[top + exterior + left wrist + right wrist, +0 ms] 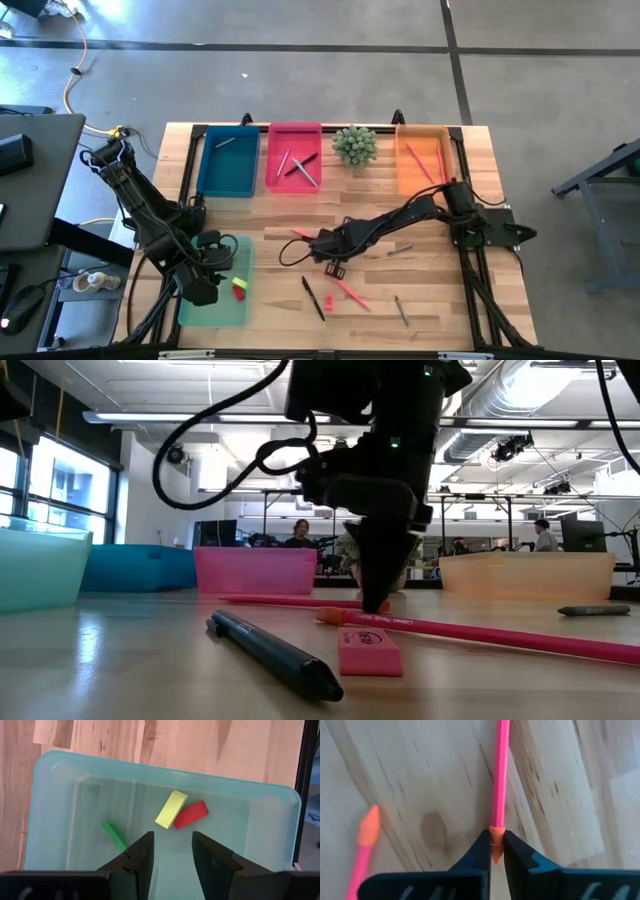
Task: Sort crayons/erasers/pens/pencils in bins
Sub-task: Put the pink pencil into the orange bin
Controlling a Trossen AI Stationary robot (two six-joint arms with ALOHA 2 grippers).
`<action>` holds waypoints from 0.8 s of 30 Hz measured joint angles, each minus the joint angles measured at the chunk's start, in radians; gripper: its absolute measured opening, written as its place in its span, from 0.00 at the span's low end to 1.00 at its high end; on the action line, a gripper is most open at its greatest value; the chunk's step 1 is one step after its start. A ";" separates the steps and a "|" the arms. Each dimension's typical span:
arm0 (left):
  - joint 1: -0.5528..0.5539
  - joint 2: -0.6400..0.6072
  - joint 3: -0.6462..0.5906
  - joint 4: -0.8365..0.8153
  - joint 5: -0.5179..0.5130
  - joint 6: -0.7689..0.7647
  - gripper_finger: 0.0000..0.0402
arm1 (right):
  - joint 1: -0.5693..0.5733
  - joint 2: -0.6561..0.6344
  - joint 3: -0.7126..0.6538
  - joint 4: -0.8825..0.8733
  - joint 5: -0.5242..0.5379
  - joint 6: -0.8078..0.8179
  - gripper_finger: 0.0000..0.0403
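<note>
Wooden surface [430,290] mid-sort: right gripper [493,851] clamped on a pink pencil's [499,780] tip near centre; next, lift it binward (left gripper [172,855] hovers apart over erasers [171,809])

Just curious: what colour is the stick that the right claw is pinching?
Bright pink stick with an orange tip, clearest in the right wrist view.

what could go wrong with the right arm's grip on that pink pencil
1. The right gripper has its fingers shut on the long pink pencil only at its orange tip, so the pencil may swing or slip out when lifted.
2. A second pink pencil and a small pink block eraser lie close by on the wooden table; a dragging pencil could knock them.
</note>
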 joint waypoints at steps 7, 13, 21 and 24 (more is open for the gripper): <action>0.000 0.000 0.000 0.000 -0.001 0.000 0.30 | 0.000 -0.016 -0.004 -0.038 -0.007 0.026 0.03; 0.000 0.000 0.000 0.000 -0.011 0.001 0.30 | 0.001 -0.021 -0.002 -0.046 -0.017 0.029 0.03; 0.000 0.000 0.000 0.001 -0.014 -0.017 0.30 | 0.013 -0.064 -0.001 -0.060 -0.002 0.054 0.03; 0.000 0.000 0.000 0.001 -0.015 -0.028 0.30 | 0.019 -0.098 0.000 -0.079 0.028 0.075 0.03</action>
